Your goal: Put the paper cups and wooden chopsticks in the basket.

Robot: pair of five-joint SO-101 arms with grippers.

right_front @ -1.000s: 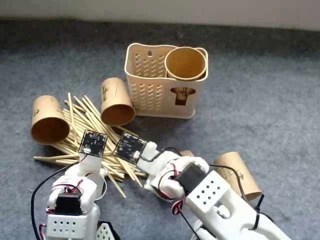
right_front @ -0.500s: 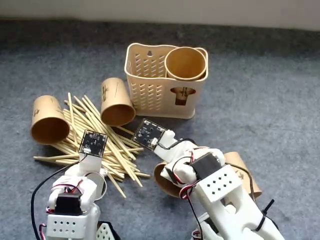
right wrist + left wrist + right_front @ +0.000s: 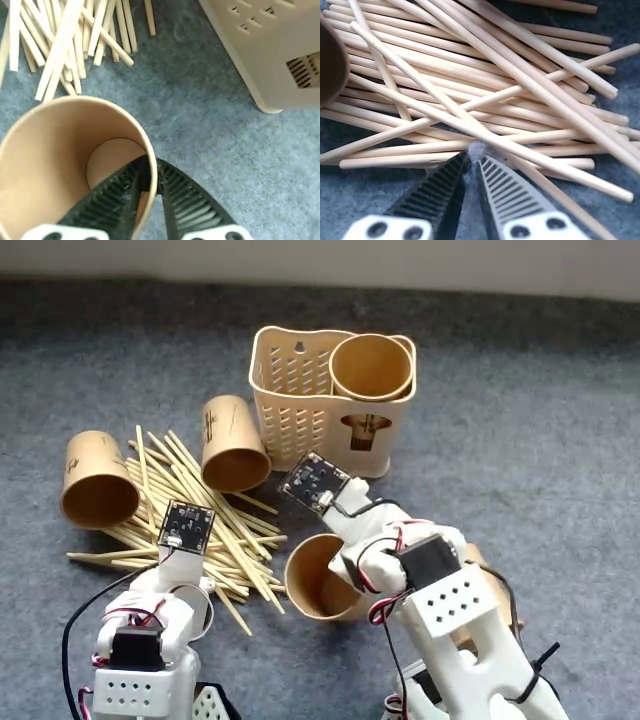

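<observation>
Grey carpet (image 3: 560,440). Right claw (image 3: 150,167) pinched tight on paper cup (image 3: 50,150) rim, one finger inside; basket (image 3: 265,50) just ahead. Left claw (image 3: 472,155) all but closed, empty, tips at chopsticks (image 3: 470,75).

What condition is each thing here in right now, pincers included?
Basket: upright, holds nested cup.
Held cup: wall pinched by right pincer.
Leftmost cup: on its side.
Cup beside basket: on its side.
Chopsticks: loose pile on carpet.
Left pincer: shut, empty.
</observation>
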